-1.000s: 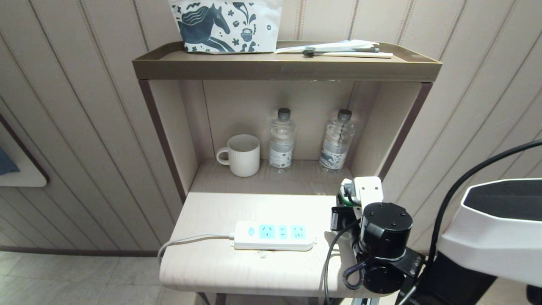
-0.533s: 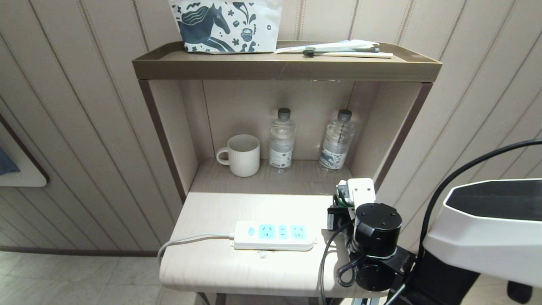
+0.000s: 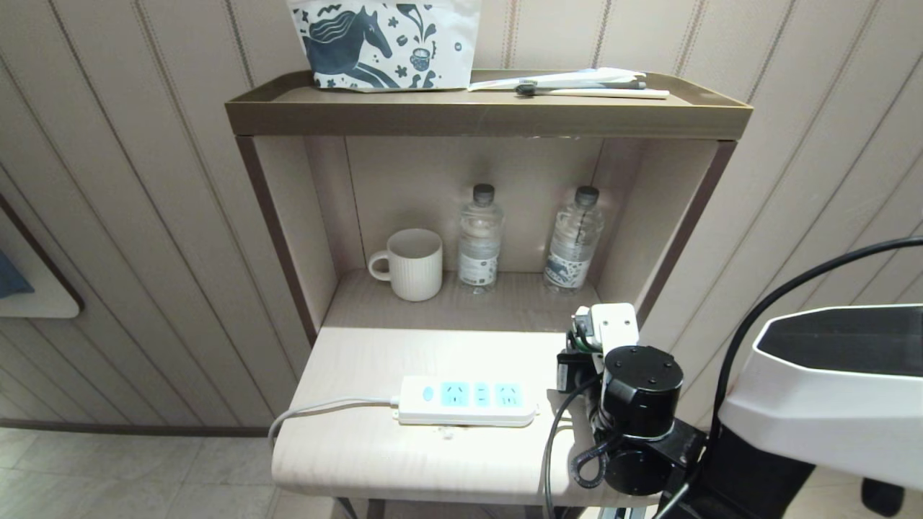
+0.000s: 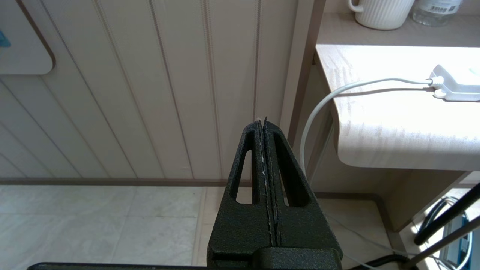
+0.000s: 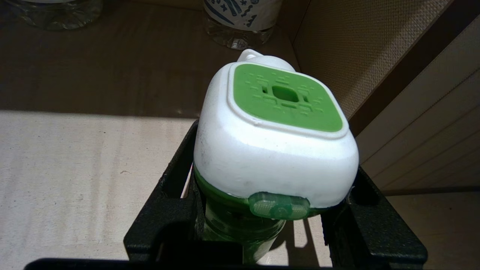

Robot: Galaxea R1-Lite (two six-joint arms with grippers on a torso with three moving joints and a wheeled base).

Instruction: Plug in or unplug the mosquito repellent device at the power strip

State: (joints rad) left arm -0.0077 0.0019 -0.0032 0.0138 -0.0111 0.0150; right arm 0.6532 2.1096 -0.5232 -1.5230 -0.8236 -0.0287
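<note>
Two water bottles (image 3: 481,238) (image 3: 575,240) are standing in the middle of the frame, with one mug (image 3: 408,264) sitting to their left. One power strip (image 3: 466,401) is lying lower centre, and one repellent device (image 5: 275,138) is showing at lower right. One printed bag (image 3: 384,42) and one bundle of papers (image 3: 577,81) are sitting along the top edge.

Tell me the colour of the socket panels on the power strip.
Light blue, on the white power strip; clearest in the head view.
</note>
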